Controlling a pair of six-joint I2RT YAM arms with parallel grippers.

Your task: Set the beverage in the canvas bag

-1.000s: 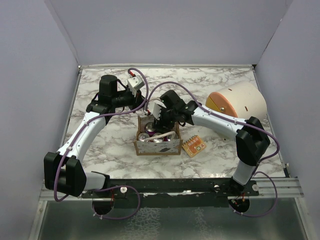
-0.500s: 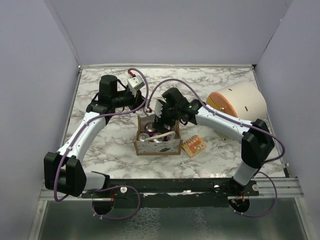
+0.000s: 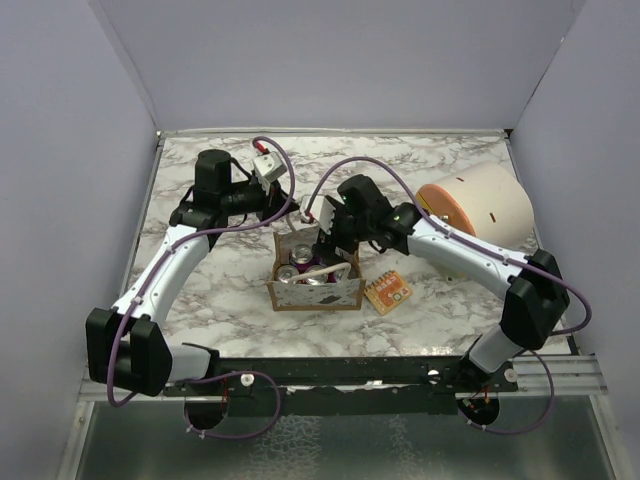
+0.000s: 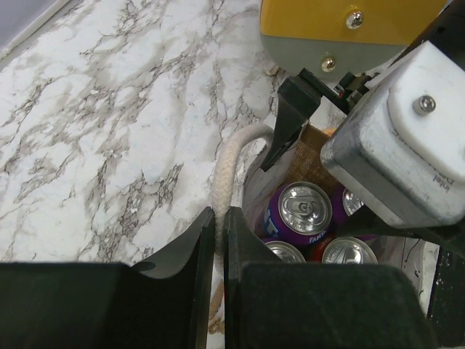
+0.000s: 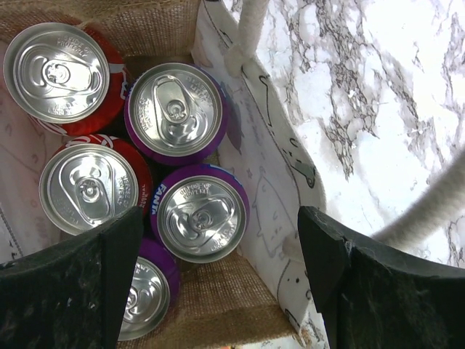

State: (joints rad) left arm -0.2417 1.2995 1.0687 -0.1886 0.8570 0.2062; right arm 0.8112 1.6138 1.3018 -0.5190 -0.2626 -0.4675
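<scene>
The canvas bag (image 3: 316,293) is a tan fabric tote with white rope handles, standing mid-table. Several beverage cans, purple (image 5: 197,213) and red (image 5: 55,73), stand upright inside it. My left gripper (image 4: 219,231) is shut on the bag's white rope handle (image 4: 229,171) at the bag's far left rim. My right gripper (image 5: 221,258) is open and empty, hovering over the bag's mouth above the purple cans. In the top view the right gripper (image 3: 335,240) is above the bag's far side and the left gripper (image 3: 284,208) just behind it.
A small orange snack packet (image 3: 388,292) lies right of the bag. A large cream and orange cylinder (image 3: 475,203) lies on its side at the back right. Marble table (image 3: 220,290) with grey walls around.
My right arm has swung outward and its gripper has lifted slightly back from the bag. The left gripper holds its place on the handle.
</scene>
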